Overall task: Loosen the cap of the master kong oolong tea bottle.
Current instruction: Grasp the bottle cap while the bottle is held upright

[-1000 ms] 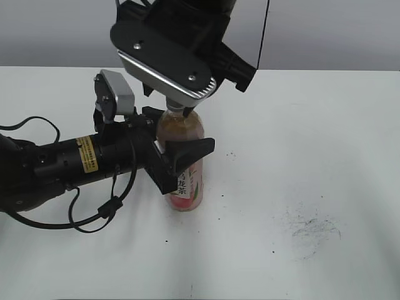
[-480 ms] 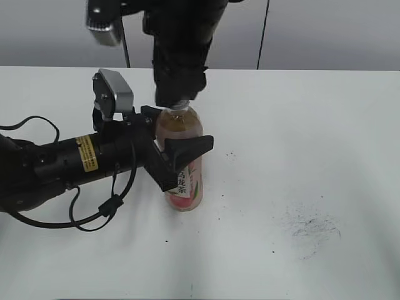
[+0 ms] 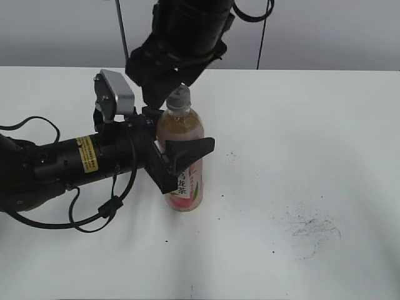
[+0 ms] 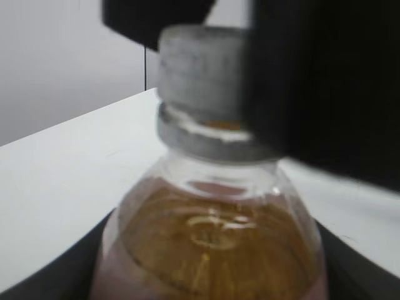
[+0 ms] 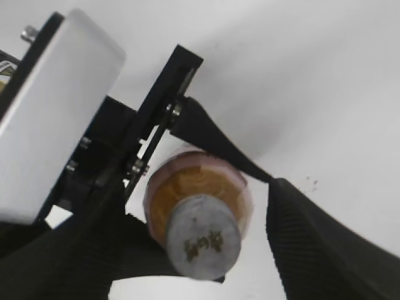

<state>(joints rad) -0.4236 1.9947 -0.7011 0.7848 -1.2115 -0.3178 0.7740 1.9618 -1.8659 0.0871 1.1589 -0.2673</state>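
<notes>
Watching the exterior view first: my left end effector (image 3: 178,156) is clamped around the body of the master kong oolong tea bottle (image 3: 183,164), which stands upright on the white worktop (image 3: 300,137), left of centre. A second ago my right end effector (image 3: 164,94) sat directly over the neck and hid the cap (image 3: 179,97); half a second ago it was still on top of it. Now it has turned and opened at the same height, and the grey cap shows, still seated on the neck. I read that as a release after a twist stroke, not a removal.

Left wrist view: the cap (image 4: 203,72) fills the upper frame, with the tamper ring just below it and amber tea in the shoulder beneath. A dark finger (image 4: 325,81) of the right end effector stands just beside the cap on the right; whether it touches, I cannot tell.

Right wrist view: looking down on the cap (image 5: 204,244), with the right fingers (image 5: 325,244) spread on either side and apart from it, so these jaws are open and hold nothing. The left fingers hug the bottle below.

Judgement: whether the cap is loosened yet cannot be read here; likely a re-grip for another turn.
</notes>
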